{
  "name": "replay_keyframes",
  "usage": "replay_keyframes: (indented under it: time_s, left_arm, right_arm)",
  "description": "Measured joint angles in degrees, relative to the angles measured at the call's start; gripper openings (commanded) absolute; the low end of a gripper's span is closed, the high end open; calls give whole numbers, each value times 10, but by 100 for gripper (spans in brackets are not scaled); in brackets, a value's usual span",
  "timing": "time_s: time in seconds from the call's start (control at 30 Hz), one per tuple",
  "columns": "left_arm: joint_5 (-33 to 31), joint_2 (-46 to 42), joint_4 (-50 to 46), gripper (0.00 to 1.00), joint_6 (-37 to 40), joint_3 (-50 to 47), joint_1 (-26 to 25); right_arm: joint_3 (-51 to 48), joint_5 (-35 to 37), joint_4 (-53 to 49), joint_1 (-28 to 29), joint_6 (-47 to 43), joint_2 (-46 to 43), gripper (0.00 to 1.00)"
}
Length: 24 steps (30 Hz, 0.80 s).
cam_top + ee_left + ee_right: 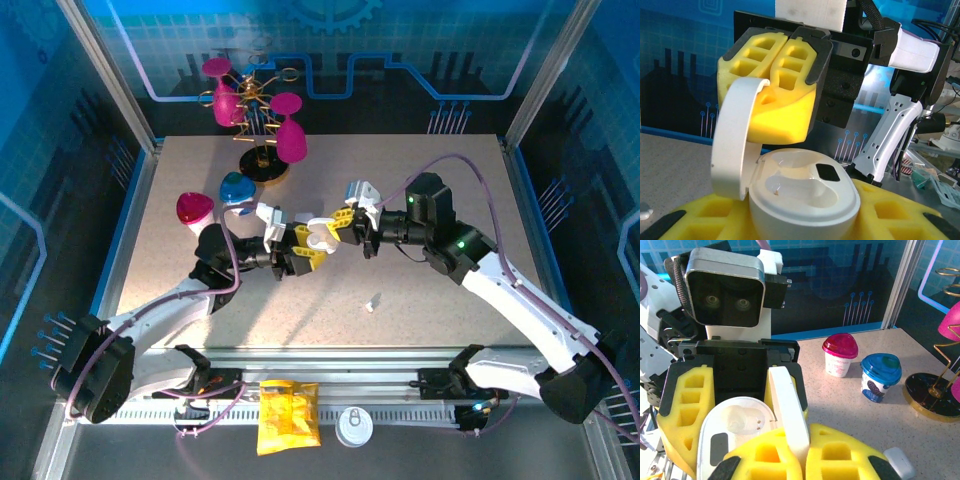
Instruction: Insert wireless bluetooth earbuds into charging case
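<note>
Where blue gridded panels [450, 40] ring speckled tabletop [330, 320], earbud [373, 303] lies loose.

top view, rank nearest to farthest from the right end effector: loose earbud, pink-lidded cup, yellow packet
From the right end effector:
1. loose earbud, on the table toward the bases
2. pink-lidded cup, left side
3. yellow packet, front rail

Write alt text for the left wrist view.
An open white charging case sits in the yellow-fingered left gripper, its lid raised at the left. The right gripper, yellow fingers closed, hangs close behind the lid.
</note>
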Motion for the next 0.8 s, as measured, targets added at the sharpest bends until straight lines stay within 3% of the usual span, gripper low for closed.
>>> replay_keyframes:
  time_s: [0.37, 0.47, 0.57, 0.8]
  left_arm:
    - [-13, 1, 0, 35, 6, 0, 0]
    - [-20, 6, 0, 35, 12, 0, 0]
    - [-25, 12, 0, 35, 17, -1, 0]
    - [-29, 19, 5, 35, 17, -5, 0]
  right_arm:
    - [-8, 9, 18, 1, 23, -37, 74]
    - [-27, 5, 32, -2, 38, -71, 83]
    - [-63, 10, 58, -18, 60, -113, 85]
    - [-180, 42, 149, -139, 163, -200, 85]
